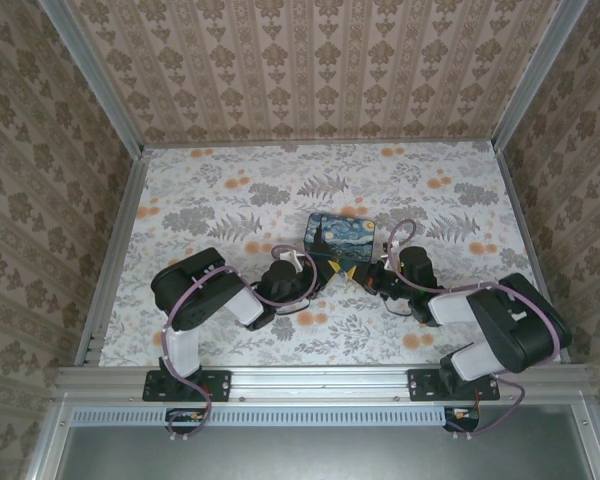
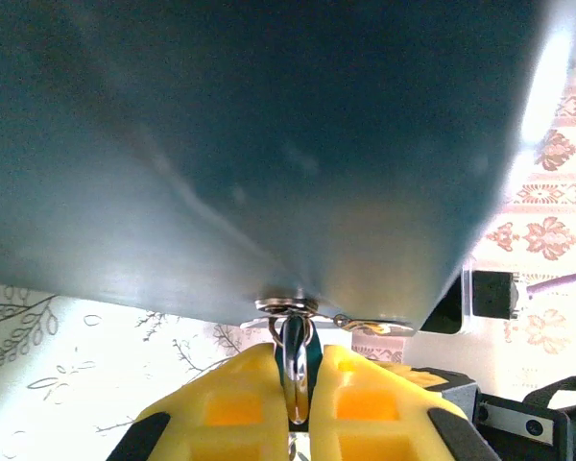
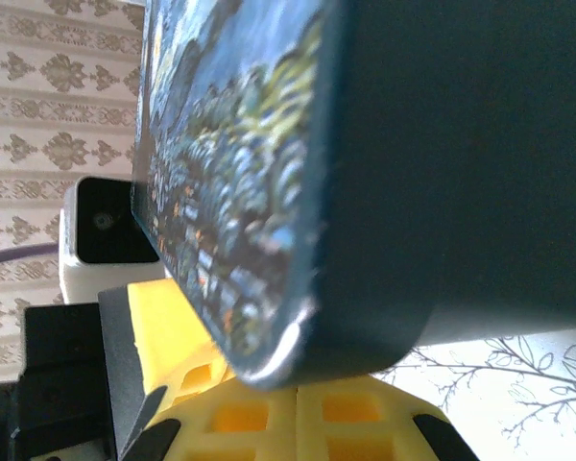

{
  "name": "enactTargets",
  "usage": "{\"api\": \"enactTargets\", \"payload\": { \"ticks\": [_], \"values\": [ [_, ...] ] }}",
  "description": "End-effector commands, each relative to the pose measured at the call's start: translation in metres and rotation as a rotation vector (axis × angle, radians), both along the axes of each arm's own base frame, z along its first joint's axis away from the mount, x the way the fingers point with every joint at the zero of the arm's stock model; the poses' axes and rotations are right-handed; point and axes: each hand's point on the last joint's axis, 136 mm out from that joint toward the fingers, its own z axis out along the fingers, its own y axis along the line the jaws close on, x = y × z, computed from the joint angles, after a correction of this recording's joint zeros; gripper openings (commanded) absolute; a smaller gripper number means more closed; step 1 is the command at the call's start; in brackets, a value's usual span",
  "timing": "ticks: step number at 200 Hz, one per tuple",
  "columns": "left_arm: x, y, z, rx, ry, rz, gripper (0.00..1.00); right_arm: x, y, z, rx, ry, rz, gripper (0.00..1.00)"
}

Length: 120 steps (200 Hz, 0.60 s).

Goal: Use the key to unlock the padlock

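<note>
The padlock (image 2: pixel 294 338) is clamped in the left gripper (image 2: pixel 296 379), lower centre, beneath the starry-night box (image 2: pixel 250 144). The right gripper (image 3: pixel 298 403) is seen closed.

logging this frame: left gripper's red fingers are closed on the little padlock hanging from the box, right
Not quite: the fingers are yellow, not red, as the left wrist view shows. The rest holds: the left gripper is closed on the little padlock hanging from the box.

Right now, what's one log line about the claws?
left claw: shut on small dark teal padlock | right claw: shut, grip unclear | padlock: at metal latch of blue-and-yellow painted rectangular box
</note>
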Motion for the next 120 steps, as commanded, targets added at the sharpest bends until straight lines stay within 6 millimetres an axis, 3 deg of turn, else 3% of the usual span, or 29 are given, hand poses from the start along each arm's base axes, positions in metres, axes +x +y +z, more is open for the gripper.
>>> {"api": "enactTargets", "payload": {
  "ticks": [1,88,120],
  "values": [
    [-0.031,-0.025,0.043,-0.127,-0.034,-0.158,0.0,0.023,0.005,0.034,0.116,-0.107,-0.035,0.0],
    [-0.031,-0.015,0.047,-0.132,-0.031,-0.146,0.0,0.028,-0.003,0.012,0.021,-0.081,-0.012,0.0],
    [-0.031,-0.013,0.05,-0.137,-0.037,-0.164,0.0,0.026,-0.001,0.016,-0.009,-0.124,0.052,0.0]
  ]
}}
